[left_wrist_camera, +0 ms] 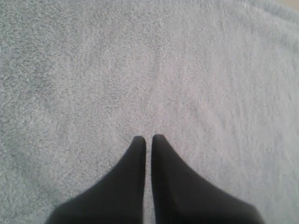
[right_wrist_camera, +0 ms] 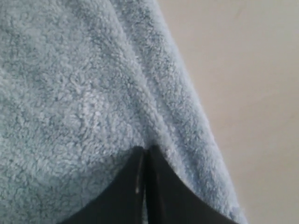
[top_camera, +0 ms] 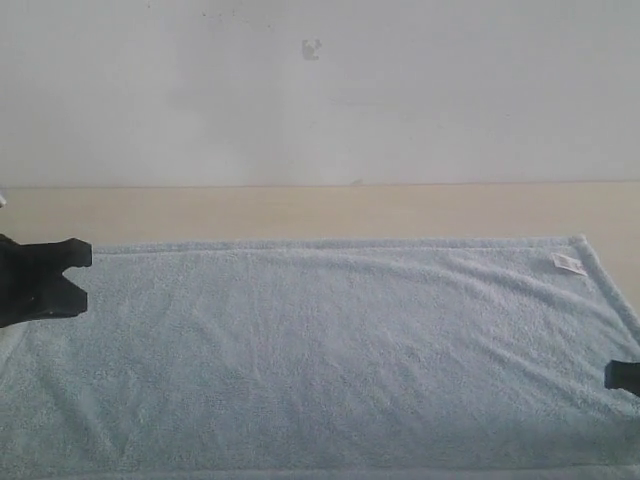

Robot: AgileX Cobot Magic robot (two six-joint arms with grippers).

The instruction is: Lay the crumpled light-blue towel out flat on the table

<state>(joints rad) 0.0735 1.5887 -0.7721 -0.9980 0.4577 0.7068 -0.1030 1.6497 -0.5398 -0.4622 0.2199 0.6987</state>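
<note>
- Exterior view: the towel [top_camera: 330,350] lies nearly flat across the lower half of the frame, with its white tag [top_camera: 568,263] at upper right and a bare strip of counter [top_camera: 320,210] above it. The left claw [top_camera: 60,280] sits at the left edge and the right claw [top_camera: 622,376] at the right edge.
- Left wrist view: the left claw [left_wrist_camera: 148,140] has its tips together over smooth terry, with nothing seen between them.
- Right wrist view: the right claw [right_wrist_camera: 144,151] is together. A ridge of cloth runs into its tips beside the hem, so it looks pinched on the towel; bare counter [right_wrist_camera: 252,93] lies just past the hem.
- The spreading seems almost finished. To end well, draw that ridge gently outward, let go, then lift straight up so the terry is not dragged.
</note>
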